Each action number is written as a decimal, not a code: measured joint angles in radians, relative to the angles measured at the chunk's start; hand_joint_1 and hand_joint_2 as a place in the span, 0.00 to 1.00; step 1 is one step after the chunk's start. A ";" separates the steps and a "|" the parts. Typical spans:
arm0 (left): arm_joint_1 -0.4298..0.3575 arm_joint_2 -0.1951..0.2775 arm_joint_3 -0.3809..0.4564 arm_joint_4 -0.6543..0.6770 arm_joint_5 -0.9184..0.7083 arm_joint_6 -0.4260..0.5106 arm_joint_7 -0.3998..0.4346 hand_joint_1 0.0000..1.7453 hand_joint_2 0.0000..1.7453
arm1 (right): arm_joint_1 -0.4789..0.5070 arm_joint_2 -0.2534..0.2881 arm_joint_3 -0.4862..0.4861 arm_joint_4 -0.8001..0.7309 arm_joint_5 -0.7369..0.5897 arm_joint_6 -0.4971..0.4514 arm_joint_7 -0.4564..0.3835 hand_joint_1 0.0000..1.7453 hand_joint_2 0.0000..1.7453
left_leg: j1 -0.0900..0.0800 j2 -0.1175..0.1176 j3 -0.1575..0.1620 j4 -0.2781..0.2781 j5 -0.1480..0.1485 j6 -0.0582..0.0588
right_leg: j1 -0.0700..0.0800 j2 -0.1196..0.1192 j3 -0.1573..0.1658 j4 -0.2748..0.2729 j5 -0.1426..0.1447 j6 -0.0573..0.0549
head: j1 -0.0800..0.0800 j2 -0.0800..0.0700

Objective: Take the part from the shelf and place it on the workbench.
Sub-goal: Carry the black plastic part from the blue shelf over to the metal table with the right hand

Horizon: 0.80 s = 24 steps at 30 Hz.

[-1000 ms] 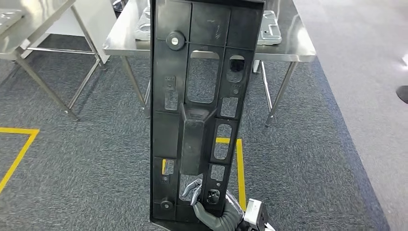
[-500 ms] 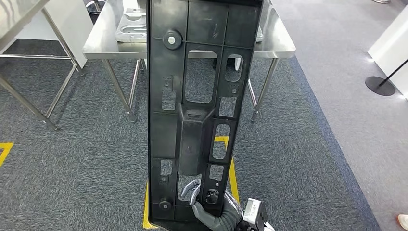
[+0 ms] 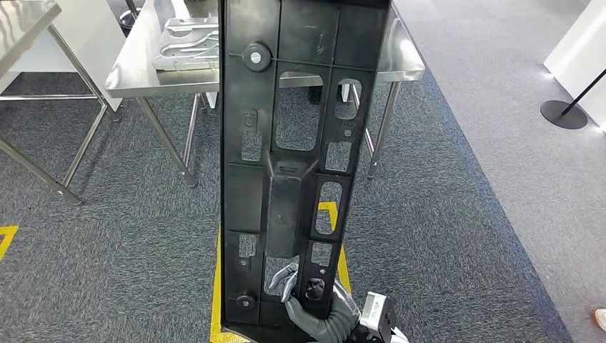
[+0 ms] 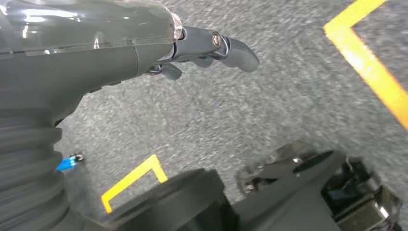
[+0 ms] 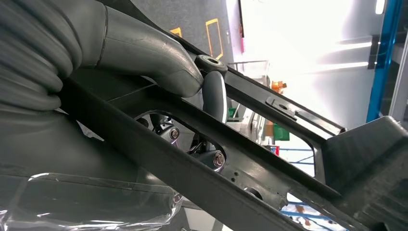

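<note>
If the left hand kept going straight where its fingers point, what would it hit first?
Most likely the grey carpet: the left hand holds nothing and nothing lies ahead of its fingers, though depth is unclear.

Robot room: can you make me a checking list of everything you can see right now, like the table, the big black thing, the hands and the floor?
Surface: steel workbench ahead, beyond the carpet; a second steel table at far left.
Job's things: long black part held upright, off the bench.
Clutter: silver metal parts lying on the workbench.
Hands: right hand grips the part's lower end, fingers through a cutout; left hand holds nothing, above the carpet.
Cables: nothing seen.
Surroundings: grey carpet with yellow floor lines; a black round stand base at right.
</note>
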 joint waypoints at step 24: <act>-0.001 -0.004 0.000 0.000 -0.010 -0.018 0.003 0.00 1.00 | -0.012 0.009 0.000 -0.031 0.030 -0.005 0.014 1.00 1.00 | -0.003 0.001 0.136 -0.293 0.136 0.021 | 0.002 -0.001 -0.012 0.017 -0.003 0.025 | 0.000 0.000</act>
